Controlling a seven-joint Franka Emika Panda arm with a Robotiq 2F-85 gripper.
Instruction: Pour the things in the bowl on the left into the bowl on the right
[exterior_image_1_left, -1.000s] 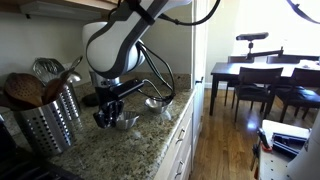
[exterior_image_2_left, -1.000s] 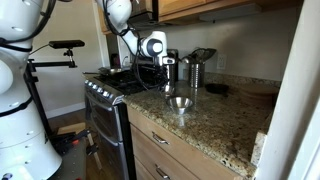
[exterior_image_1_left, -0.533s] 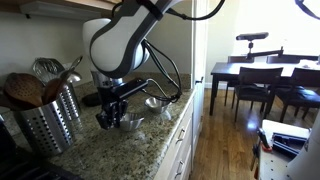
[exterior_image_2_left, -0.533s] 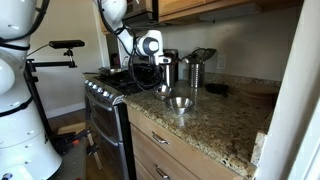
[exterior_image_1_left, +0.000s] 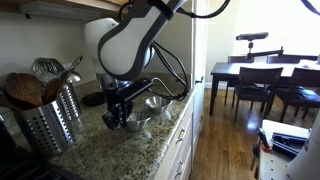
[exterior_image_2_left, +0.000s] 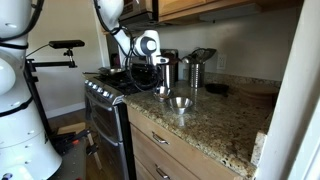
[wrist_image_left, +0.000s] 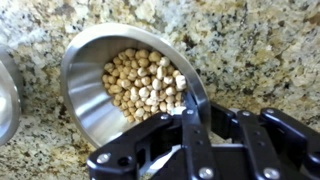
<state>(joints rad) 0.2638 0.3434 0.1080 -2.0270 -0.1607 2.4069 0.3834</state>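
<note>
My claw (wrist_image_left: 190, 112) grips the rim of the chickpea bowl (wrist_image_left: 85, 95); I should lift it level, then tip slowly once centred over the other bowl (wrist_image_left: 5, 95) beside it.

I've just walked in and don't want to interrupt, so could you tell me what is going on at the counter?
The robot arm's tool is shut on the rim of a steel bowl holding what look like chickpeas, on the granite counter. A second steel bowl sits close beside it, with only its edge showing in the wrist view. The chickpeas are all in the gripped bowl, so the pour has not started.
</note>
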